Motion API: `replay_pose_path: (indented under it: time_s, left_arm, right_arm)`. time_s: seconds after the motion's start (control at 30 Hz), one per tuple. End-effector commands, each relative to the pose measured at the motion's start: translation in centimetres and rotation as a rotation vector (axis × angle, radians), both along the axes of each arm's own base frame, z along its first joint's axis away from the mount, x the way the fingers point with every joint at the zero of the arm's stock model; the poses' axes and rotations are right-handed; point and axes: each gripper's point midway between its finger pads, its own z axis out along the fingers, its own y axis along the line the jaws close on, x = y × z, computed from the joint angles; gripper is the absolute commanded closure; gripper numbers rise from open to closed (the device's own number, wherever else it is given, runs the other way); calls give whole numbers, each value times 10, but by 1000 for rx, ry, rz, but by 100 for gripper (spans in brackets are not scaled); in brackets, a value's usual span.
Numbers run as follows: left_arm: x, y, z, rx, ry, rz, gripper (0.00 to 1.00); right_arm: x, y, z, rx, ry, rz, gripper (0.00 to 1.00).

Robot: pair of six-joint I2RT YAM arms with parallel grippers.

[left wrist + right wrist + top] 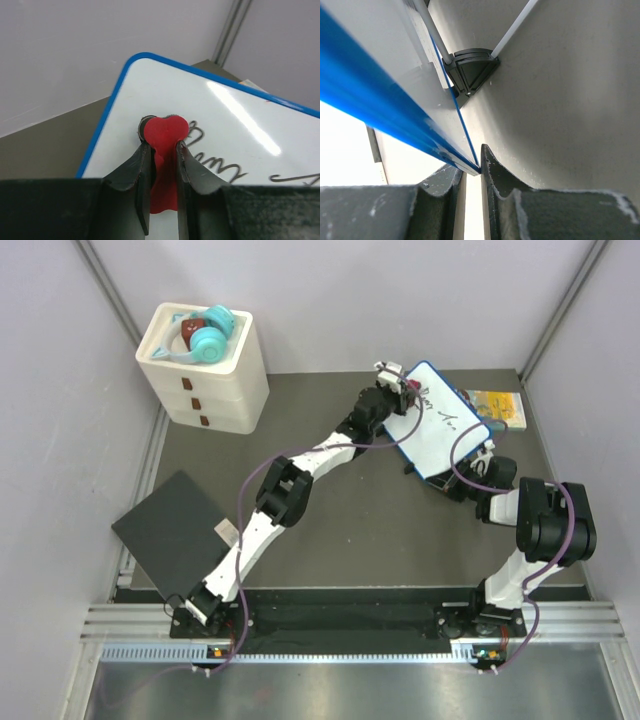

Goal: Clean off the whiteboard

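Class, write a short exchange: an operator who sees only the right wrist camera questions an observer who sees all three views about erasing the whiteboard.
Operator: I see only the blue rim of the whiteboard. Any writing on it?
Observer: Yes, black handwriting runs across its face.
Operator: What does the left gripper hold?
Observer: It is shut on a red eraser near the board's corner, beside the writing.

Overhead view, two wrist close-ups — whiteboard (432, 440) shared
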Motion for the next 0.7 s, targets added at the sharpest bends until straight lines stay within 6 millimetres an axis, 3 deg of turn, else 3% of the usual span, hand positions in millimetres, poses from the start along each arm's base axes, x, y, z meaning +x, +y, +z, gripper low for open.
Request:
replay_pose_path:
  time_s: [0.0, 0.13, 0.2, 0.33, 0.5, 0.67]
  left_arm:
    - [-49, -50, 52, -120, -95, -167, 100]
    - [-73, -68, 69, -157, -124, -218, 100]
    - [-70, -65, 74, -167, -128, -188, 100]
    - [-44, -43, 71, -128, -161, -25, 100]
    - [-1, 1, 46, -108, -103, 147, 100]
    - [15, 21, 19, -91, -33, 180, 100]
  right_arm:
    - [-14, 14, -11, 24, 60, 75, 100]
    - [-14, 14, -11, 24, 59, 77, 100]
    - [-14, 14, -11, 25, 59, 76, 100]
    - [-14, 15, -11, 26, 59, 77, 100]
    - [-14, 15, -11, 28, 59, 80, 100]
    - [-14, 16, -11, 28, 57, 83, 100]
